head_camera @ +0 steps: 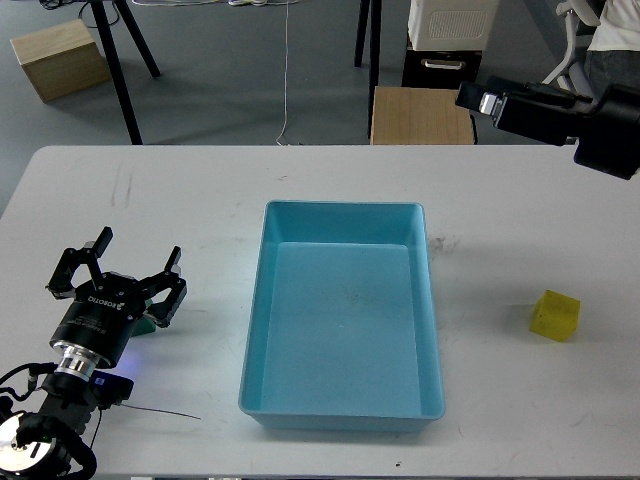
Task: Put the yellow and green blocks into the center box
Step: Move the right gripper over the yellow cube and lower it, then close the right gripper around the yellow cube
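The yellow block (pixel 555 315) lies on the white table at the right, well clear of the blue box (pixel 343 208) in the middle, which is empty. My left gripper (pixel 122 270) is open at the table's left side, its fingers spread over a small green block (pixel 147 322) that is mostly hidden beneath it. My right arm reaches in from the upper right, and its far end (pixel 472 98) hovers above the table's back edge, far from the yellow block. That end looks dark and narrow, so its fingers cannot be told apart.
A wooden stool (pixel 421 116) stands behind the table's back edge, under the right arm's end. A cardboard box (pixel 58 58) and black stand legs (pixel 120 70) are on the floor at the back left. An office chair (pixel 575 50) is at the back right.
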Available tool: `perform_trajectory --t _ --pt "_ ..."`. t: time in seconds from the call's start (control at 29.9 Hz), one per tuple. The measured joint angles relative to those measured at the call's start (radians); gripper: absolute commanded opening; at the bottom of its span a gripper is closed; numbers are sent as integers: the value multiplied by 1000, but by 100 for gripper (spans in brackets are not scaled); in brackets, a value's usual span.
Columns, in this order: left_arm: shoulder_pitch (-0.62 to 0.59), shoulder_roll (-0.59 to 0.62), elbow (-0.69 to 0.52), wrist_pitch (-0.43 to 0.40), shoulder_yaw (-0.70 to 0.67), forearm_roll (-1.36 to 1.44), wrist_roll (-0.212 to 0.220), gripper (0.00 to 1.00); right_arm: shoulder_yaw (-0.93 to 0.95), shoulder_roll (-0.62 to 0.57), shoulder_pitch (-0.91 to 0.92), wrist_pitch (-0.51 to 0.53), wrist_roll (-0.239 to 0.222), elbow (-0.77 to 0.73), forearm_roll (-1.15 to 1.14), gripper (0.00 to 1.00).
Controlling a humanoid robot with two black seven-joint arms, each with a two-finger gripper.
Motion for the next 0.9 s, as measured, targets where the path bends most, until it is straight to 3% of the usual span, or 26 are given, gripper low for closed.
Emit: perform_trajectory --t 0.27,0.37,0.57,0.9 --pt "-2 0 7 0 0 0 0 100 -346 -159 137 3 0 52 -210 97" --pt "-2 0 9 0 -3 0 0 100 -411 -191 134 -1 0 58 -284 90" --pt "-2 0 10 0 -18 0 0 100 -526 -203 134 -4 0 53 -458 89" --pt "1 0 16 0 -18 0 0 100 -619 -165 134 1 0 8 -480 89"
